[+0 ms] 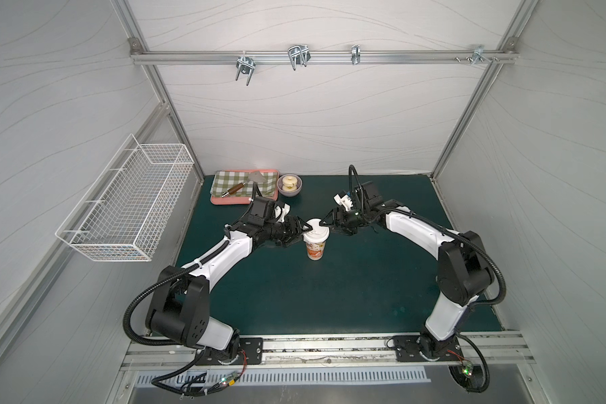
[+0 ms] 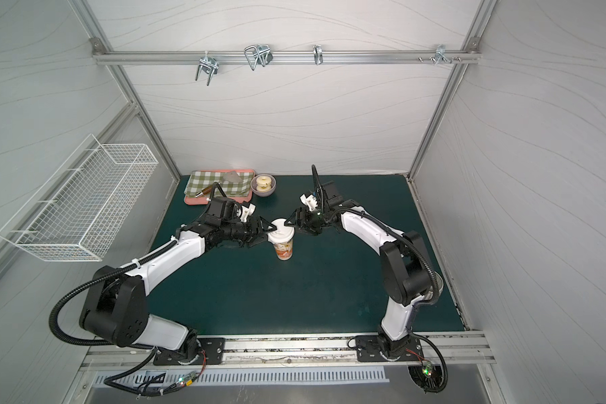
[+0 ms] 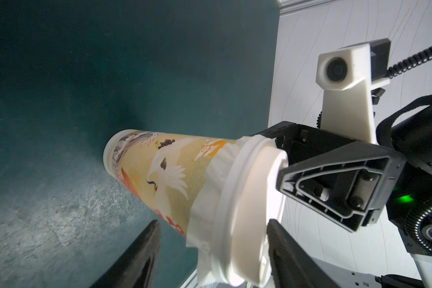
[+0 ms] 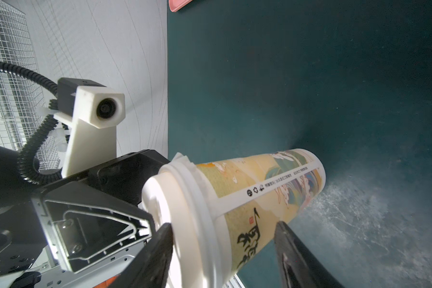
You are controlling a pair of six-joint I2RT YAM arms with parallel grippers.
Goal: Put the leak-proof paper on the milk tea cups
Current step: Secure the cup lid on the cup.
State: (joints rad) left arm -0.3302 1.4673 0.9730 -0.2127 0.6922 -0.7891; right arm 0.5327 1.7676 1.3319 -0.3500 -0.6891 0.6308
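The milk tea cup (image 1: 315,251) (image 2: 283,251) stands upright mid-mat, capped by a white domed lid (image 1: 316,228) (image 3: 250,199) (image 4: 185,212). The leak-proof paper (image 3: 210,197) (image 4: 182,158) sits pinched under the lid, its crinkled edge hanging down over the printed wall (image 3: 160,169) (image 4: 260,187). My left gripper (image 1: 305,233) (image 2: 270,233) (image 3: 212,222) straddles the lid from the left, open, one finger by the lid's top, the other clear of the cup. My right gripper (image 1: 326,227) (image 2: 290,226) (image 4: 223,224) straddles it from the right, open, one finger against the lid's top.
A pink tray (image 1: 221,201) with a green checked cloth and a wooden-handled scraper (image 1: 240,187) lies at the back left. Beside it stands a lilac bowl (image 1: 289,185). A white wire basket (image 1: 126,206) hangs on the left wall. Metal hooks (image 1: 298,56) hang on the back rail.
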